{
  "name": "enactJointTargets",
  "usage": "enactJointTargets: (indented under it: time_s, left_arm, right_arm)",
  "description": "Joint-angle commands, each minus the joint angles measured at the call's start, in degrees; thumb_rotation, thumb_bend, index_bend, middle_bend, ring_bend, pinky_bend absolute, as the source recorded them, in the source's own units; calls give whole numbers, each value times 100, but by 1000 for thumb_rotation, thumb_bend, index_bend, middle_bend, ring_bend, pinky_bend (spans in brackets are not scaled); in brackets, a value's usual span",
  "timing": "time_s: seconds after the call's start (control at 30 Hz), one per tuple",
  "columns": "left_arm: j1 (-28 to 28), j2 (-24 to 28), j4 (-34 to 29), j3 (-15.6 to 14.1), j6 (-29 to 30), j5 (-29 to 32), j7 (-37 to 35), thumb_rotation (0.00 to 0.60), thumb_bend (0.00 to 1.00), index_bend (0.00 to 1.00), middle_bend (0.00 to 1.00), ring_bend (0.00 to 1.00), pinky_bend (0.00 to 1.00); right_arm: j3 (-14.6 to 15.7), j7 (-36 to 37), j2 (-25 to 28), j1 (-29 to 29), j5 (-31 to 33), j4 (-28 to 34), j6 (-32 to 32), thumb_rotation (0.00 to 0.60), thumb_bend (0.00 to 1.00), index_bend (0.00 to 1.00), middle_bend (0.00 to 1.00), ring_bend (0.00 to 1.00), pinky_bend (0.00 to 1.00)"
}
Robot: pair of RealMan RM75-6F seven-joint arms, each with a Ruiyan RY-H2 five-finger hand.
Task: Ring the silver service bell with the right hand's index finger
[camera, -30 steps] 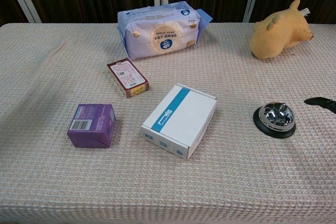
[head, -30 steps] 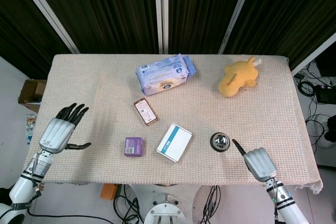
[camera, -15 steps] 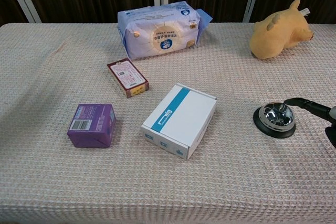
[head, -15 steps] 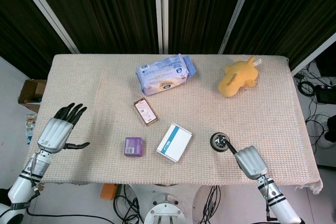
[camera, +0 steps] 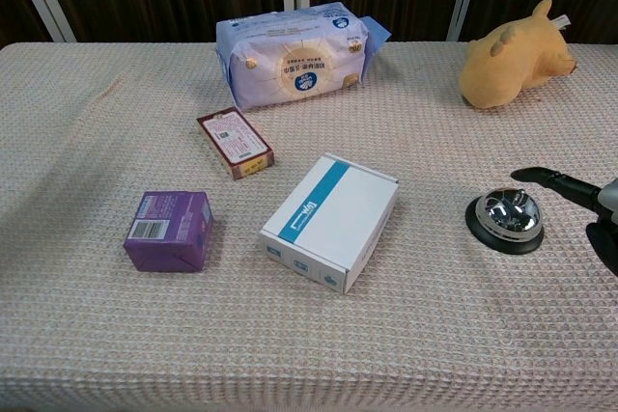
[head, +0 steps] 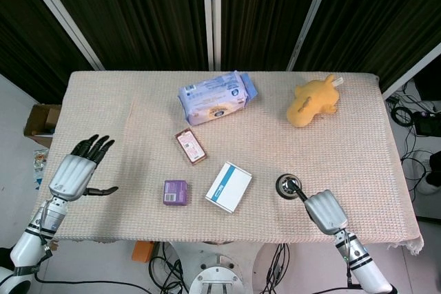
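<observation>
silver service bell (camera: 505, 218) sits under the right hand (head: 325, 213), which holds nothing, one finger extended for pressing.

Right hand (head: 325, 211) pointing, fist curled; left hand (head: 76, 173) splayed

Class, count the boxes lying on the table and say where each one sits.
3: a brown box in front of the wipes pack, a purple box nearest the left edge, a white-and-blue box mid-table. None looks hidden.

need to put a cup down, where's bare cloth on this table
Free: the far left corner behind the brown packet, and the front edge below the white box and purple box. Crowded: mid-table, where the boxes sit.
</observation>
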State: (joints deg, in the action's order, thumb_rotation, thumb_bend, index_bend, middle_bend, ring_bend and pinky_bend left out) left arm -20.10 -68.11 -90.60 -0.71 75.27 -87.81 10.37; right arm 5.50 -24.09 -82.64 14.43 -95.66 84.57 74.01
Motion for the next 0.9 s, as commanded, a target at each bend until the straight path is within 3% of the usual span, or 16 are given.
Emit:
enactJointTargets:
  time_s: [0.03,0.3,0.63,0.9]
  left_arm:
    - [-3,-1,-8,7,-21,-10,10,318,9,51,63,17,156]
    - [18,1,-7,31,-66,0,12,318,9,51,63,17,156]
    - [43,9,-35,57,-51,-54,15,318,9,51,63,17,156]
    - [51,-19,-21,64,-93,-59,13,317,10,51,63,17,156]
  right_arm:
    - [9,77,-70,-20,-13,-138,-13,600,739,0,910,852,978]
    - [22,-261,-12,-3,425,-19,-524,600,739,0,910,853,978]
    - [-34,355,-41,-70,-191,-164,255,600,730,0,910,854,978]
    - [-2,-110,45,-14,390,-69,-509,600,721,0,911,856,978]
